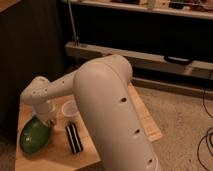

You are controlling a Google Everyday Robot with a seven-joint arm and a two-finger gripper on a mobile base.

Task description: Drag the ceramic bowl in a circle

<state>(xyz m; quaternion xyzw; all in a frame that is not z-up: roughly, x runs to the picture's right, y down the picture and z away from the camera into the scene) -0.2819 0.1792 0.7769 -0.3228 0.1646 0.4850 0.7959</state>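
From my station, the gripper (46, 119) sat at the left end of the white arm (107, 107), pointing down over the wooden table (145, 117). Its tip was hidden behind the wrist housing, so I could not tell how it stood. It held the upper right rim of the ceramic bowl (35, 136).

The bowl, glossy green, hung above the table's front left part, directly below and slightly left of the gripper, tilted toward the camera as seen. Just right of the gripper stood a small translucent cup (69, 110), upright, close to the arm. In front of the cup, right of the bowl, lay a flat black-and-white striped object (73, 138), apart from the bowl.

No brand, label or writing was readable anywhere. Behind the table ran a dark shelf unit (140, 55) with a pale rail.
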